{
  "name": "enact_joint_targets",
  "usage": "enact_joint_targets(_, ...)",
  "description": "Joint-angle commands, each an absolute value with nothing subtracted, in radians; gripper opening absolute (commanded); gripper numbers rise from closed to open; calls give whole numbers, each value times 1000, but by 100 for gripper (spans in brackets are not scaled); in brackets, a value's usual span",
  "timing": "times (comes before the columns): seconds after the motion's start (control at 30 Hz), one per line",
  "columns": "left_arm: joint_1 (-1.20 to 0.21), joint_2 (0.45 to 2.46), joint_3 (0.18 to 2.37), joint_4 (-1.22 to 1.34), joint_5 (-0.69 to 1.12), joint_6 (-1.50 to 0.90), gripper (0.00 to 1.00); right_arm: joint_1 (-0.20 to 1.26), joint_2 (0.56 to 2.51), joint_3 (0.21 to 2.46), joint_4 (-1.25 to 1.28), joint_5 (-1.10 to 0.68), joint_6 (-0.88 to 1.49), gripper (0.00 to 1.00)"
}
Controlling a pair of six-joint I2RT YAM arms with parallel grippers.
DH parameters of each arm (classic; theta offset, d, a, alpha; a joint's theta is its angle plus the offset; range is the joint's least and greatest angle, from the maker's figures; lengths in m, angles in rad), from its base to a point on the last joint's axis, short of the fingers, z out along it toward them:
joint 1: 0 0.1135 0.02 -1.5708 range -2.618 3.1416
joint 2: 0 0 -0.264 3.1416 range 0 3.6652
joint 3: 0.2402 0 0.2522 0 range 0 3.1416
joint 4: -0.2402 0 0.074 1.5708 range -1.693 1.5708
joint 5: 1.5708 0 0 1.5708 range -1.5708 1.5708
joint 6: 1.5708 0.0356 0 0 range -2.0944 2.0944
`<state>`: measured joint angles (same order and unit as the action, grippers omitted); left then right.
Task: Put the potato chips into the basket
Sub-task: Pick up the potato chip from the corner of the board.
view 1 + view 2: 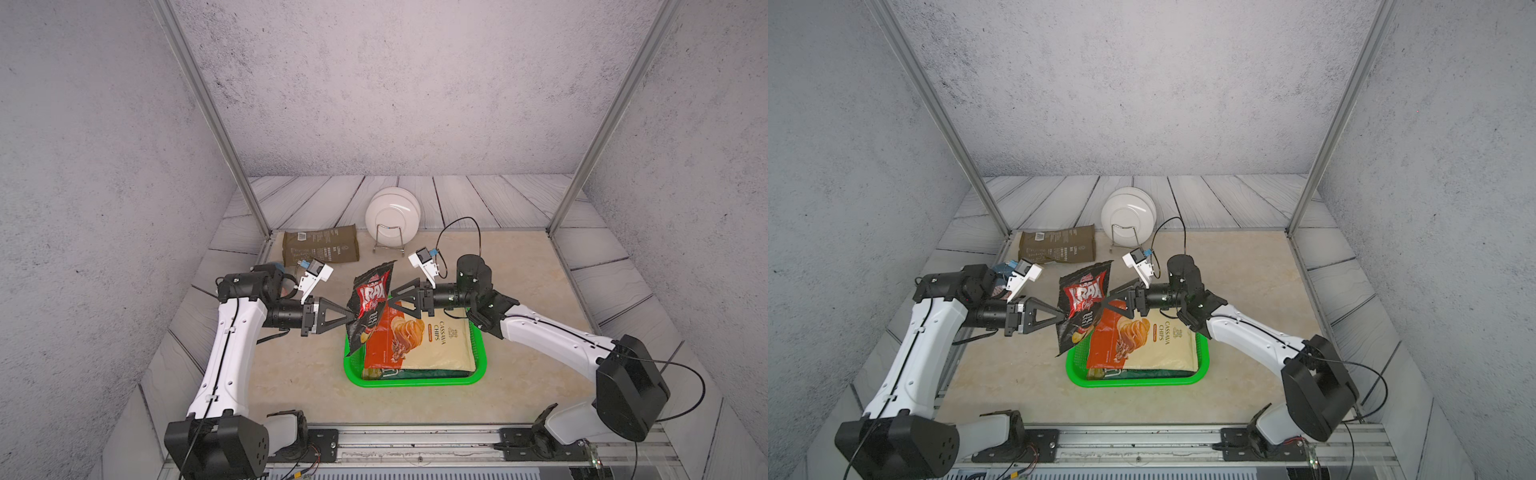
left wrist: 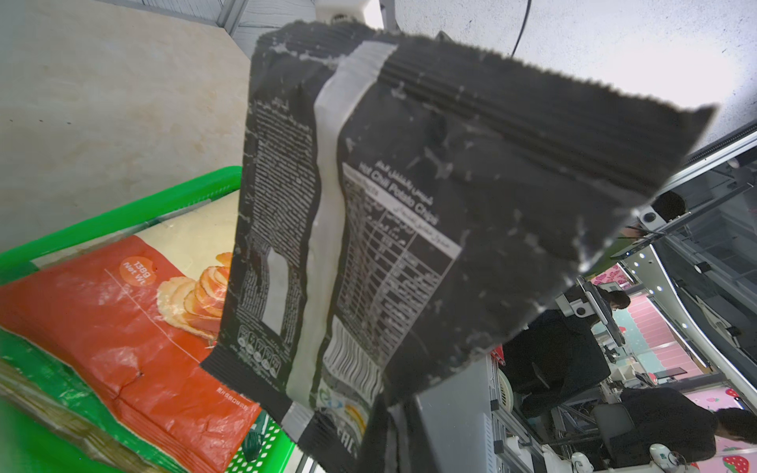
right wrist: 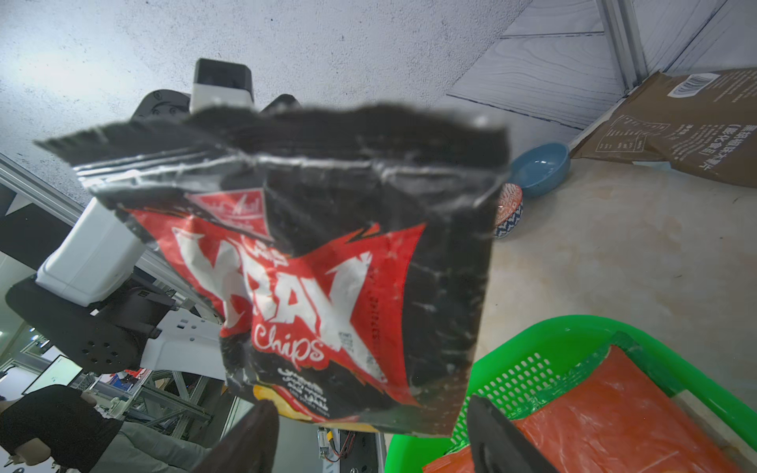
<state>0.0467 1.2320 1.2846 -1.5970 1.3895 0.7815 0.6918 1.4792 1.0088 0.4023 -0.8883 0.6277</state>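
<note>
A black and red chips bag [image 1: 370,307] [image 1: 1084,307] hangs upright over the left end of the green basket [image 1: 415,380] [image 1: 1133,380]. My left gripper [image 1: 353,318] [image 2: 393,434] is shut on its left edge. My right gripper [image 1: 390,298] [image 3: 370,434] is open at the bag's right side, its fingers spread wide and not touching the black bag [image 3: 327,266]. An orange-and-cream chips bag [image 1: 415,340] lies in the basket on top of a green bag [image 1: 415,372]. A brown chips bag [image 1: 320,249] lies flat at the back left.
White plates [image 1: 392,216] stand in a wire rack behind the basket. A blue bowl [image 3: 540,168] and a red-patterned bowl [image 3: 508,209] sit at the left, behind my left arm. Metal frame posts and grey walls close in the sides and back.
</note>
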Motion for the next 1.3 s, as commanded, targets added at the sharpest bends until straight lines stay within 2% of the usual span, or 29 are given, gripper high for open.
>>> enact_joint_targets(0.0, 30, 1201, 1276, -1784, 1425, 795, 0, 676, 1512, 1034, 458, -916, 622, 77)
enact_joint_targets(0.2, 17, 1196, 1262, -1784, 1423, 800, 0, 664, 1556, 1039, 599, -992, 676, 78)
enact_joint_targets(0.33, 14, 1198, 1263, -1784, 1421, 802, 0, 664, 1632, 1020, 970, -1078, 900, 78)
enact_joint_targets(0.43, 11, 1205, 1266, -1784, 1421, 801, 0, 659, 1745, 1036, 1387, -1113, 1204, 77)
enact_joint_targets(0.5, 12, 1214, 1267, -1785, 1421, 801, 0, 661, 1805, 1085, 1402, -1130, 1281, 75)
enact_joint_targets(0.63, 12, 1227, 1275, -1784, 1420, 797, 0, 658, 1824, 1078, 1403, -1115, 1265, 73)
enact_joint_targets(0.73, 12, 1231, 1278, -1784, 1416, 797, 0, 656, 1818, 1071, 1403, -1106, 1256, 66)
enact_joint_targets(0.9, 12, 1238, 1290, -1783, 1412, 799, 0, 651, 1816, 1069, 1403, -1107, 1263, 34)
enact_joint_targets(0.93, 12, 1242, 1293, -1781, 1410, 798, 3, 650, 1815, 1068, 1402, -1105, 1264, 28)
enact_joint_targets(1.03, 18, 1253, 1306, -1748, 1403, 781, 26, 644, 1804, 1051, 1402, -1099, 1267, 10)
enact_joint_targets(1.13, 38, 1254, 1314, -1667, 1367, 719, 50, 628, 1781, 1023, 1384, -1083, 1263, 1)
enact_joint_targets(1.27, 103, 1227, 1309, -1476, 1229, 548, 93, 618, 1738, 993, 1229, -1058, 1186, 0)
